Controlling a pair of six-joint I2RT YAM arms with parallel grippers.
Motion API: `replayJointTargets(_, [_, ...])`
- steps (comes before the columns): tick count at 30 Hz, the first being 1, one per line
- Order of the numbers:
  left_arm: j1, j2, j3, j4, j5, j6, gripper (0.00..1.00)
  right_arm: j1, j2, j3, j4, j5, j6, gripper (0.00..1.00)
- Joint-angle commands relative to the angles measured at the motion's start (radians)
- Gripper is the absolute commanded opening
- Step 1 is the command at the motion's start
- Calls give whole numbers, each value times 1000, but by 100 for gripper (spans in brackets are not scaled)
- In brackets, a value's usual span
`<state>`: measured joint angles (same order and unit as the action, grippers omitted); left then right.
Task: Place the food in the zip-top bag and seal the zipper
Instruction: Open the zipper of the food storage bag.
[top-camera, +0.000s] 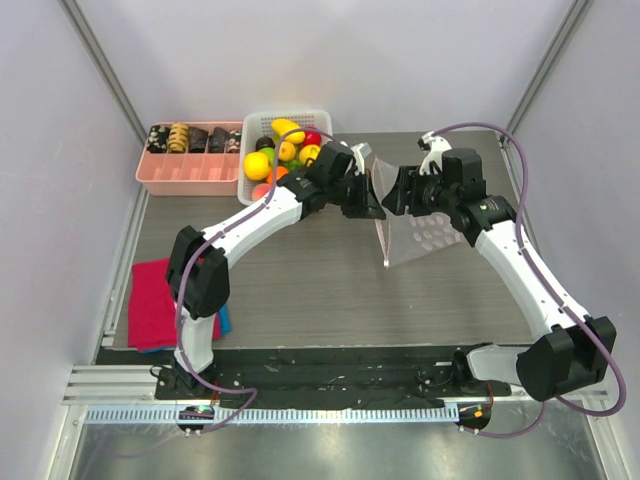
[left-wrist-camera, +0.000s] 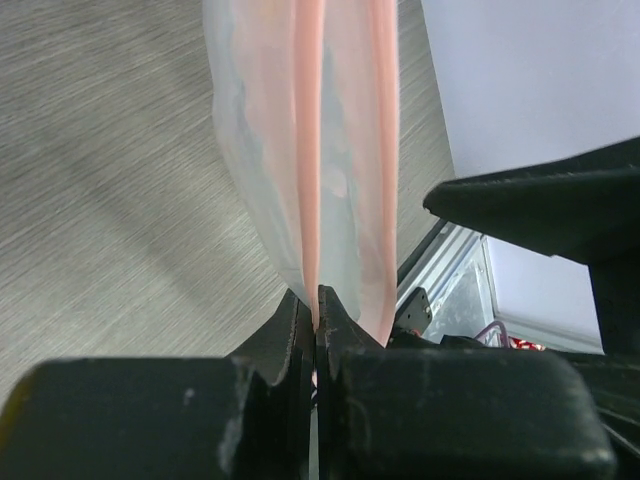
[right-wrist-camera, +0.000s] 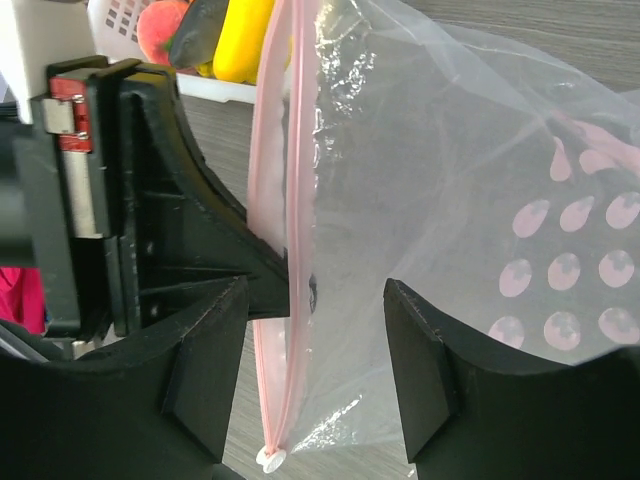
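The left claw (left-wrist-camera: 316, 312) is pinching shut on the thin pink press-seal zipper (left-wrist-camera: 310, 150) of the clear floppy plastic zip-top bag (top-camera: 415, 235) w/ pale pink polka dots. It is holding the bag up over the middle of the grey wood-grain counter (top-camera: 300, 290), w/ the mouth edge running approx. vertical. The right claw (right-wrist-camera: 315, 360) is facing it from the right, fingers spread apart and straddling the zipper and the bag's film; can't tell whether either pad is touching the plastic. The bag is hanging b/w the two claws, its dotted body trailing to the right and near side. The small glossy toy fruits (top-camera: 285, 150), incl. a yellow banana and orange, red and green pcs, are sitting in the white slatted plastic basket (top-camera: 300, 112) at the far side, just left of the left claw. Just beside the basket on its left, the pink divided plastic tray (top-camera: 190, 178) is holding rolled-up socks. A red folded cloth (top-camera: 155, 300) is lying near-left, beside the left arm.
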<state>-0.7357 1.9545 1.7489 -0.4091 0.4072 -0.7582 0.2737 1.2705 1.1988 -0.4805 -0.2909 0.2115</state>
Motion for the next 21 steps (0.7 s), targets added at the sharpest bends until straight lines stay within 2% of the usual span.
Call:
replayJointTargets(1, [1, -8, 35, 72, 36, -23, 0, 19, 21, 41, -36, 19, -52, 60])
replayJointTargets(9, [-5, 0, 35, 112, 87, -53, 0, 53, 49, 31, -29, 196, -78, 54])
replayJointTargets(14, [8, -25, -5, 96, 81, -36, 0, 55, 36, 67, -73, 286, -104, 29])
replayJointTargets(15, [18, -31, -14, 83, 82, -35, 0, 53, 35, 79, -111, 286, -110, 15])
replayJointTargets(16, [30, -35, -22, 75, 85, -30, 0, 52, 32, 97, -133, 286, -115, 6])
replayJointTargets(17, [42, -46, -29, 60, 82, -9, 0, 50, 23, 105, -153, 327, -130, 1])
replayJointTargets(21, [161, -54, -49, -61, 27, 80, 0, -2, -26, 131, -291, 305, -144, 1])
